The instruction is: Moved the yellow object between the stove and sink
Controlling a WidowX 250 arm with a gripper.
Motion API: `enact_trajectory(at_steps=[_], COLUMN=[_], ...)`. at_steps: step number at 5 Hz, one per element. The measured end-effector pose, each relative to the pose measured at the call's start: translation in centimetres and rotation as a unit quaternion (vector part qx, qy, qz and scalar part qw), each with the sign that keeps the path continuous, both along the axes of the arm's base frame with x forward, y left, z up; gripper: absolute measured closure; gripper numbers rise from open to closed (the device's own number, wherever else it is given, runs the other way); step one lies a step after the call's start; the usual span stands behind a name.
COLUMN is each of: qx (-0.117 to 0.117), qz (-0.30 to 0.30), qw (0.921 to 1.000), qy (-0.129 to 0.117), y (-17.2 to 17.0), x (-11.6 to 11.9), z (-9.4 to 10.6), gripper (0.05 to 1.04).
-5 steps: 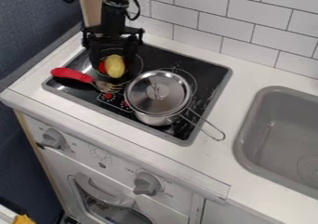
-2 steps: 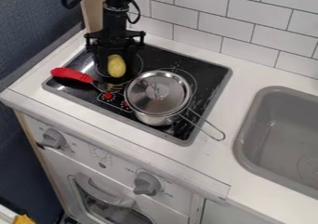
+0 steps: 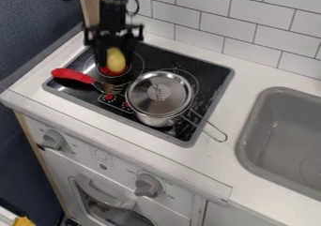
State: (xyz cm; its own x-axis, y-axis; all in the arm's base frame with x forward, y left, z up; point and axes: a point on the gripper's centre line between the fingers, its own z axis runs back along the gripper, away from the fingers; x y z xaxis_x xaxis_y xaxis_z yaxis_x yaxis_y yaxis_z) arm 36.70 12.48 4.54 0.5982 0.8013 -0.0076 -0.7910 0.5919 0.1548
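Observation:
The black gripper (image 3: 115,56) hangs over the back-left burner of the black stove (image 3: 85,92), shut on the yellow object (image 3: 116,61). The object is a smooth oval held upright between the fingers, just above the burner's red centre (image 3: 114,71). The grey sink (image 3: 285,131) lies at the right, with a strip of white counter (image 3: 235,98) between it and the stove.
A lidded metal pot (image 3: 159,94) stands on the stove right of the gripper, its wire handle stretching over the counter toward the sink. A red-handled utensil (image 3: 74,75) lies at the stove's left. White wall tiles (image 3: 251,21) rise behind.
The gripper first lowered slightly around the yellow object, then came up with it. The object now sits higher in the view, and the burner's red centre shows below it.

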Motion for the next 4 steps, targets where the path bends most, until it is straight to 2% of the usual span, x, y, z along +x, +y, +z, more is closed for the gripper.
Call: enact_trajectory(at_steps=[1,2,3,4], qx=[0.005,-0.005,-0.023,-0.040], qz=[-0.018,-0.052,-0.111,-0.202], qw=[0.9993,0.9975,0.9913,0.9753], qy=[-0.033,-0.047,-0.066,-0.080], y=[-2.0,-4.3,-8.2,-13.8], x=[0.6,1.4,2.4,3.0], z=[2.5,3.2,4.0,4.5], gripper=[0.415,0.415,0.415,0.415])
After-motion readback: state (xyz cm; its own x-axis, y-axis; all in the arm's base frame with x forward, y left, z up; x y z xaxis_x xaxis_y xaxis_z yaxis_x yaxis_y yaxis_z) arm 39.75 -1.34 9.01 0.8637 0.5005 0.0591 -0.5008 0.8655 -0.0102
